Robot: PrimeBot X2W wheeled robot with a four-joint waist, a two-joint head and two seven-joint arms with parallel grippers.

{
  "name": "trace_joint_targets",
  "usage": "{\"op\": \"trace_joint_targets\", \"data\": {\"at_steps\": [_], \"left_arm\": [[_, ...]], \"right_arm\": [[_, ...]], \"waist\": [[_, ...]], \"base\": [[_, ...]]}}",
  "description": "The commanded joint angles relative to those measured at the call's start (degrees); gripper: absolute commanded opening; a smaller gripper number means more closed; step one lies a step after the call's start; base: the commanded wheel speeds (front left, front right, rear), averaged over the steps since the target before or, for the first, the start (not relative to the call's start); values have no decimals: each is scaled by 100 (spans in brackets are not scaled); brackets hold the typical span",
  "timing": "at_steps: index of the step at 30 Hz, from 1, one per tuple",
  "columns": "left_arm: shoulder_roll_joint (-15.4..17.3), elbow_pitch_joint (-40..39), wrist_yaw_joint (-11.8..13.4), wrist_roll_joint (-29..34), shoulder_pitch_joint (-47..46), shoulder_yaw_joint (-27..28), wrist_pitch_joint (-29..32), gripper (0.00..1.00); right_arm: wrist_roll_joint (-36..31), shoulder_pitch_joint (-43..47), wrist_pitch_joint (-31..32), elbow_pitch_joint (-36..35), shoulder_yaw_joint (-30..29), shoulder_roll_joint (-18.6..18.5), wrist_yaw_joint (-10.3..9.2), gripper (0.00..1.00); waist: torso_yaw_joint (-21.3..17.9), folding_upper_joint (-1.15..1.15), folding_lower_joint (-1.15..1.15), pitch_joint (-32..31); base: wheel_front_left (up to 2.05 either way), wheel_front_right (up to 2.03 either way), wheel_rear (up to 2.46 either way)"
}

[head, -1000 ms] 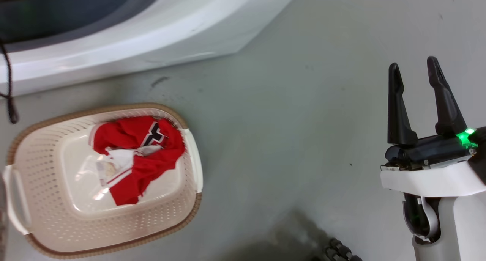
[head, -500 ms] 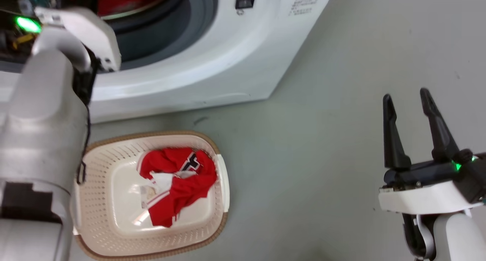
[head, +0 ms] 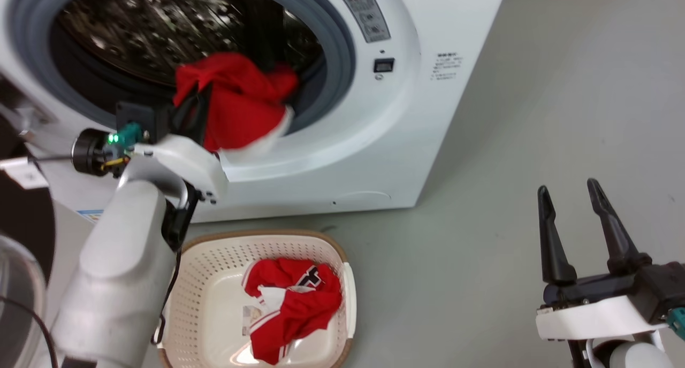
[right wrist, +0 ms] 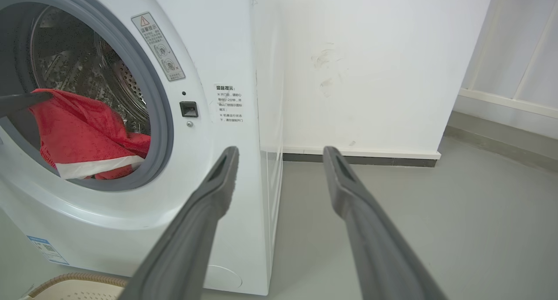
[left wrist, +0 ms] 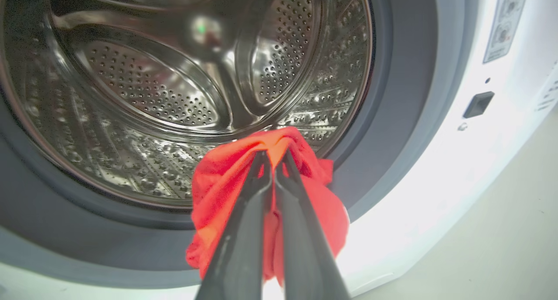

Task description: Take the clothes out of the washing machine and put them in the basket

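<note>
With our left hand point(left wrist: 273, 156) pinched shut on a red garment point(head: 241, 108) at the mouth of the washing machine point(head: 412, 122), and our right hand point(head: 570, 197) open and empty beside the machine, we should lift the trailing hem clear of the grey ring point(head: 342, 63) before lowering it into the basket point(head: 214, 253) in front of the machine.

We find the basket point(head: 267, 246) cut off by the bottom edge; the labels point(head: 448, 66) on the machine point(head: 406, 143) are unreadably small.
</note>
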Motion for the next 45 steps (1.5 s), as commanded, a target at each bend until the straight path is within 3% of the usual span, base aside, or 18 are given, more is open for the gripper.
{"op": "trace_joint_targets", "data": {"at_steps": [1, 12, 27, 37, 45], "left_arm": [[34, -288, 0, -22, 254, 24, -37, 0], [245, -2386, 196, -31, 1469, 39, 89, 0], [572, -5012, 739, 16, 2323, 111, 792, 0], [633, -5915, 961, 109, 2704, 15, 1012, 0], [654, -5814, 938, 29, 3246, -241, 1083, 0]], "right_arm": [[-50, 113, -11, 9, -7, 5, -6, 100], [-99, 445, -11, 49, -8, 6, -6, 100], [-70, 743, -11, 52, 16, 6, -6, 100], [-27, 779, -11, 55, -7, 6, -6, 100], [-39, 592, -11, 8, -2, 6, -6, 100]], "waist": [[178, 0, 1, -221], [434, 0, 1, -742], [506, 0, 1, -1123], [577, 0, 1, -1105], [628, 0, 1, -904]], "base": [[0, 0, 0], [0, 0, 0], [0, 0, 0], [0, 0, 0], [0, 0, 0]]}}
